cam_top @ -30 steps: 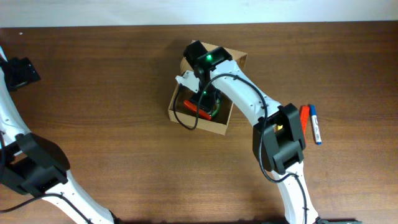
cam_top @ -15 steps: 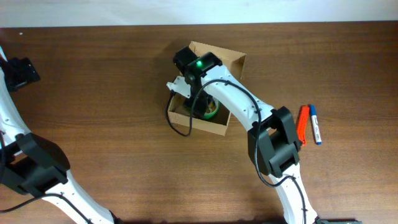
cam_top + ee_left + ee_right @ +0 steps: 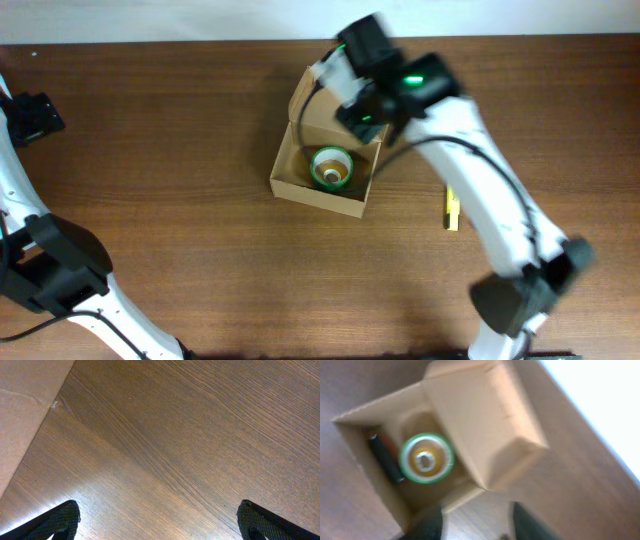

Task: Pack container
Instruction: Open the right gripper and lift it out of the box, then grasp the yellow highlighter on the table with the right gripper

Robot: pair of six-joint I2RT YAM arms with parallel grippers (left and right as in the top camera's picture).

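White arm links (image 3: pixel 480 170), black joint housings (image 3: pixel 60 265), looping black cable (image 3: pixel 300 100), green light (image 3: pixel 412 80) (lit)

A small tan-brown rectangular cardboard box (image 3: pixel 316 201) (image 3: pixel 485 420) is sitting upright on the wooden table (image 3: pixel 150 150), just toward twelve o'clock from its centre. It is turned slightly clockwise, with its hinged flap lid standing open on its twelve o'clock side. Inside it is holding a green-rimmed tape roll (image 3: pixel 331 167) (image 3: pixel 426 458) and a dark marker (image 3: pixel 385 457).
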